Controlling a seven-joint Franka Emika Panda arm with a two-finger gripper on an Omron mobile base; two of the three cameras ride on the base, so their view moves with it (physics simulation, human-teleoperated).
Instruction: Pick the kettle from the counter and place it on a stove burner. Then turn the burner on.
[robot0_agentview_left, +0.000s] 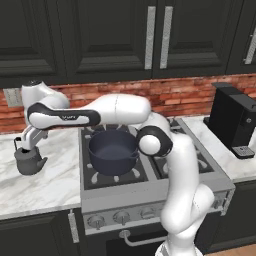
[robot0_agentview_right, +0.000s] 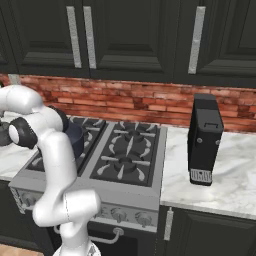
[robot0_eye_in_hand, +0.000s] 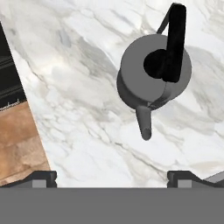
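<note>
Dark cabinets (robot0_agentview_left: 100, 35), brick backsplash (robot0_agentview_right: 150, 102).

Even, diffuse rendered light throughout; no glare or blur is seen. A soft shadow is cast beside the kettle (robot0_eye_in_hand: 153, 76) on the counter (robot0_eye_in_hand: 78, 109).

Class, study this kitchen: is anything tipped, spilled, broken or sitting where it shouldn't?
Nothing stands out. The kettle stands upright on the counter, a blue pot sits squarely on the stove, no spills.

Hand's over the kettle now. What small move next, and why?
Probably shift the open hand until the kettle handle sits midway between the fingertips, then lower. The kettle stands on the counter off-centre in the hand view, toward the top.
</note>
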